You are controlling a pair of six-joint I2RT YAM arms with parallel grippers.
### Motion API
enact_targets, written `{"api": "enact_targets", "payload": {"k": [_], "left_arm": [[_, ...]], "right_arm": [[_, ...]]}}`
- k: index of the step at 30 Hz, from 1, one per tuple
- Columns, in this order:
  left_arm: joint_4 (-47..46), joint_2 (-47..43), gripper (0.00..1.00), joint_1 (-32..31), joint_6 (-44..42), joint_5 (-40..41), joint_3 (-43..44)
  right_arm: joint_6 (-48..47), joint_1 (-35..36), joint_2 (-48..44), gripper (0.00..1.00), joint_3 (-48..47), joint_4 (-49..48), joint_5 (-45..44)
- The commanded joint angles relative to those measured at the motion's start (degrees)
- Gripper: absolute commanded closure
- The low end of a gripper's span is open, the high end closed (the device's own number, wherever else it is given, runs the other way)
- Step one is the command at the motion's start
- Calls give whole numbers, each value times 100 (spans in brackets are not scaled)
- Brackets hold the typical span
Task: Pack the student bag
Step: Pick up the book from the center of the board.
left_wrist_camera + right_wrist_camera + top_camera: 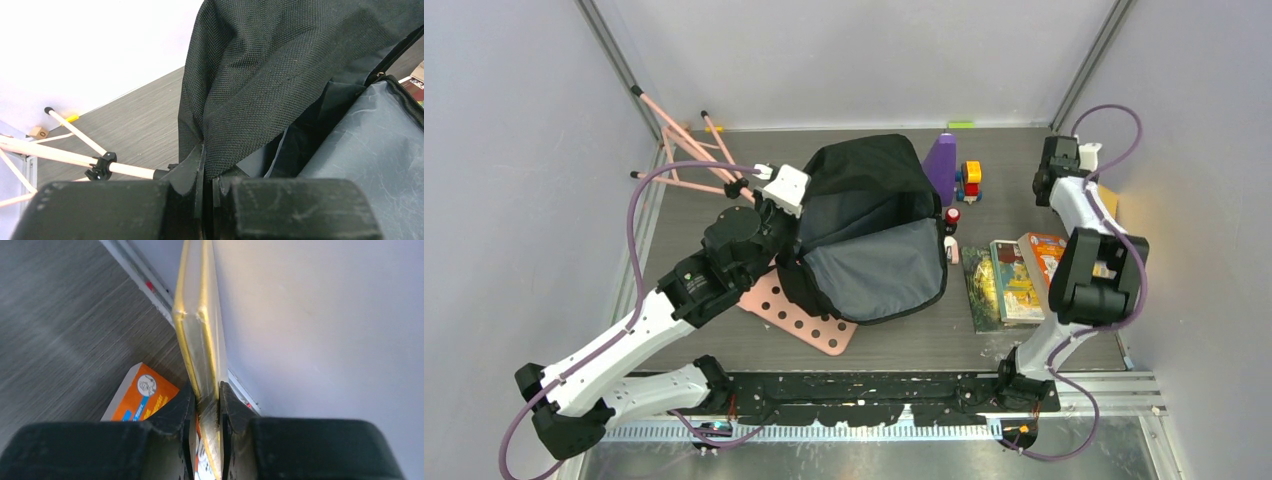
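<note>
Left wrist: L tool (pixel 208 172) pinches woven bag (pixel 260 75); R tool (pixel 206 405), book (pixel 200 315).

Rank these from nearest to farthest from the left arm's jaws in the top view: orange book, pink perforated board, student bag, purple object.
1. student bag, pinched in the left jaws.
2. pink perforated board, under the bag, toward the bases.
3. purple object, behind the bag's right side.
4. orange book, far right.

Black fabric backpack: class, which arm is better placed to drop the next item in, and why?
Right, probably. The right pincer clamps a thin, flat, yellow-edged item; the left pincer pinches the rim of the black fabric backpack, holding it open.
</note>
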State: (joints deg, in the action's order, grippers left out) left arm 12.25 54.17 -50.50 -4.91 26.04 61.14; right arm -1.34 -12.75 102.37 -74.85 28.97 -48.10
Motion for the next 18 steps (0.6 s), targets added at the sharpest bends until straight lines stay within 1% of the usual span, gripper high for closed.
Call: {"api": "enact_targets", "payload": {"k": [1, 3, 4, 5, 7, 8, 9, 12, 14, 15, 16, 18], "left_arm": [[-18, -114, 96, 31, 98, -127, -11], [-5, -125, 96, 31, 125, -175, 9], [-4, -140, 96, 31, 130, -222, 9], [-1, -131, 96, 31, 142, -249, 9], [64, -117, 96, 31, 164, -292, 58], [90, -109, 96, 31, 177, -319, 72], [108, -104, 96, 31, 185, -323, 85], [148, -112, 96, 32, 182, -313, 117], [150, -125, 96, 40, 165, -287, 117], [141, -115, 96, 40, 157, -262, 114], [145, -105, 96, 52, 142, -239, 109], [186, -42, 96, 94, 131, -230, 136]], "right_arm": [[1199, 96, -1426, 100, -534, 341, -58], [1303, 218, -1923, 100, -713, 678, 414], [1356, 317, -2278, 100, -758, 847, 861], [1440, 365, -2452, 100, -810, 924, 1121], [1569, 513, -3134, 100, -806, 895, 2283], [1621, 595, -3280, 100, -813, 897, 2540], [1719, 627, -3499, 100, -883, 943, 3018], [1833, 805, -3807, 100, -1108, 1046, 3971], [1896, 903, -4030, 100, -1202, 968, 4761], [1942, 927, -4152, 100, -1227, 890, 5312], [2028, 966, -4210, 100, -1298, 847, 5575], [2178, 1001, -4334, 100, -1474, 758, 6566]]}}
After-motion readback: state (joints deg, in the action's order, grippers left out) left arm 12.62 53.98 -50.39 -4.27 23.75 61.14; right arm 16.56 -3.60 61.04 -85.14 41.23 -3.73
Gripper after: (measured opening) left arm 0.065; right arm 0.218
